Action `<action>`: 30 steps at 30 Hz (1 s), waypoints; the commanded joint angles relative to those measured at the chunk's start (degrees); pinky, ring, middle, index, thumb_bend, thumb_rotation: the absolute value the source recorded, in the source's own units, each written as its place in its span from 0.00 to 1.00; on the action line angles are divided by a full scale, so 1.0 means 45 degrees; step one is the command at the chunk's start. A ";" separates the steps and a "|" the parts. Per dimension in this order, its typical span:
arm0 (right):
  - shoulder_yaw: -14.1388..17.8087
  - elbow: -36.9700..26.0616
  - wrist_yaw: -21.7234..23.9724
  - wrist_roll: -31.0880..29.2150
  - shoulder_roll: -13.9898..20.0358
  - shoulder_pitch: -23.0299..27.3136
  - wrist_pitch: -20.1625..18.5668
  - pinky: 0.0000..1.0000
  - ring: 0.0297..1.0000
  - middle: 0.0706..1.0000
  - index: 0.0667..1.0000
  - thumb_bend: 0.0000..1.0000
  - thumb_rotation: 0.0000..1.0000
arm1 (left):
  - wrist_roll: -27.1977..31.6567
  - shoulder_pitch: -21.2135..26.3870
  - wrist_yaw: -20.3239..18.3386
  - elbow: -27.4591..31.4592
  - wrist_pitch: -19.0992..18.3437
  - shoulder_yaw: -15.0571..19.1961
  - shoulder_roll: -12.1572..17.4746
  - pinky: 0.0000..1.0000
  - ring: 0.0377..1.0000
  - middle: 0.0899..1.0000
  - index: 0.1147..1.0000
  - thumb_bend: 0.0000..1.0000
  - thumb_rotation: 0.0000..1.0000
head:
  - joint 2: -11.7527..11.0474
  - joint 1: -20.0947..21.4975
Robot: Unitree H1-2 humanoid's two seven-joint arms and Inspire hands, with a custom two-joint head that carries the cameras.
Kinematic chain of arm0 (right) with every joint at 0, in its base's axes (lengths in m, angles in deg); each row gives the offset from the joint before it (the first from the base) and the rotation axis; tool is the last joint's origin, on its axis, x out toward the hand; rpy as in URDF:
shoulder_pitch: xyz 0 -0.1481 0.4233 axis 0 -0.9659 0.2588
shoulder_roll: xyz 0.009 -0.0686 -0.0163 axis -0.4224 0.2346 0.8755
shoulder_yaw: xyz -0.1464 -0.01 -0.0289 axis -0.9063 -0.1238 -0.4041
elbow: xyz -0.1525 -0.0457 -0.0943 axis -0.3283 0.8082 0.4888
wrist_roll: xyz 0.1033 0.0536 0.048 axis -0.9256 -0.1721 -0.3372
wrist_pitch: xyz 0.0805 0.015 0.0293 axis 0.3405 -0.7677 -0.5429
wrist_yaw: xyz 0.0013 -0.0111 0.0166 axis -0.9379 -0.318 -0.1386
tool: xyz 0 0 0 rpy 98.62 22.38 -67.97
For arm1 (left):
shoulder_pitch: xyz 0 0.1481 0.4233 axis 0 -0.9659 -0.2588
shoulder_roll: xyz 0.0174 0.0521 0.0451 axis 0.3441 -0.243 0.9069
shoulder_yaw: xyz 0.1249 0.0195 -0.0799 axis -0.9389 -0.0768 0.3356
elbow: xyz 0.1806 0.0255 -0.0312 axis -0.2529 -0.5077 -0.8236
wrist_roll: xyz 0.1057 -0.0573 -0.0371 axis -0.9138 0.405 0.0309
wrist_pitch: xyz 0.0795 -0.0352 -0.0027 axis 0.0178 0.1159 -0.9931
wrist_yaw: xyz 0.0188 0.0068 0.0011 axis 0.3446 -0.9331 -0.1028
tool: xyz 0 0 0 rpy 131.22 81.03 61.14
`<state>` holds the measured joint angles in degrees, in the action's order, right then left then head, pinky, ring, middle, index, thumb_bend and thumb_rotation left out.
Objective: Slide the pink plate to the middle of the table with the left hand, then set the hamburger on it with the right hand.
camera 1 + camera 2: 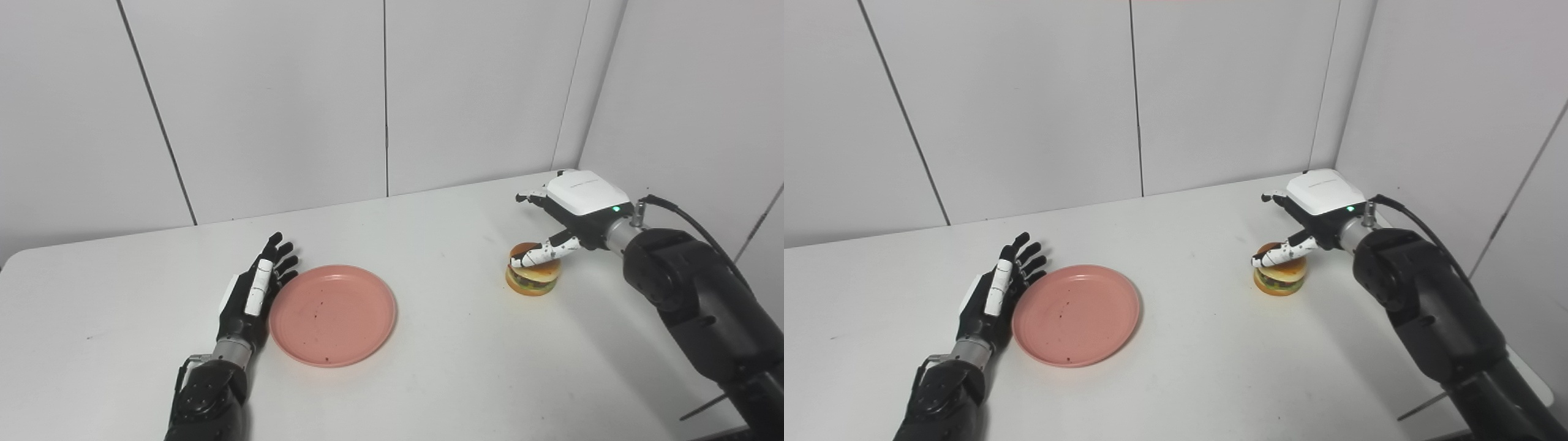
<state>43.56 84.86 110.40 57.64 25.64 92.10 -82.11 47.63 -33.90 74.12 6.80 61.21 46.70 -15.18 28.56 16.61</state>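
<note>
Resting near the middle of the white table point(429, 380), the pink plate point(332, 315) lies flat with a few dark specks on it, and the left hand point(254, 293) stands on its edge right against the plate's left rim, fingers straight and spread, holding nothing. Over by the right wall the hamburger point(532, 269) sits on the table, well apart from the plate. The right hand point(566, 214) hovers above it with its white back turned up; the thumb is stretched out straight across the burger, while the others reach out past the burger toward the wall, so the hand is not closed on it. My judgement is that the plate looks about placed and the burger grasp comes next. The risk lies there: with only the thumb across a rounded bun, closing unevenly could tip the burger, split its layers or roll it toward the right edge of the table. If the left hand pulls away while touching the rim, it could drag the plate off centre, leaving the burger to land on the lip.
</note>
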 commanded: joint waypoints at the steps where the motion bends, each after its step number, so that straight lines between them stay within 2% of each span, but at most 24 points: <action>1: 0.0072 -0.0061 0.0056 0.0063 0.0465 0.0737 -0.0435 0.98 0.88 0.82 0.85 1.00 0.80 | 0.0061 -0.0525 -0.0102 -0.0455 0.0356 -0.0009 -0.0083 0.87 0.89 0.92 0.92 0.86 0.90 | 0.0009 -0.0004; 12: 0.0047 0.0270 0.0118 -0.0577 0.0324 0.0426 -0.0894 0.97 0.87 0.83 0.86 1.00 0.75 | -0.0002 -0.0677 -0.0064 -0.0494 0.0525 -0.0062 -0.0174 0.84 0.88 0.91 0.92 0.89 0.89 | -0.0159 -0.0203; 21: -0.0194 0.0570 -0.0106 -0.0670 0.0224 0.0424 -0.0819 0.95 0.85 0.82 0.86 1.00 0.73 | 0.0131 -0.0835 -0.0160 -0.0374 0.0483 0.0004 -0.0206 0.86 0.88 0.92 0.92 0.86 0.87 | -0.0160 -0.0321; 30: -0.0146 0.0738 -0.0188 -0.0985 0.0161 0.0393 -0.0887 0.94 0.85 0.82 0.86 1.00 0.69 | 0.0082 -0.0967 -0.0182 -0.0090 0.0378 -0.0059 -0.0211 0.85 0.87 0.92 0.92 0.86 0.87 | -0.0064 -0.0377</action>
<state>42.12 88.78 111.10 53.73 25.19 91.94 -84.45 47.63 -34.57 74.01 7.84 61.88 46.67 -15.35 28.21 14.94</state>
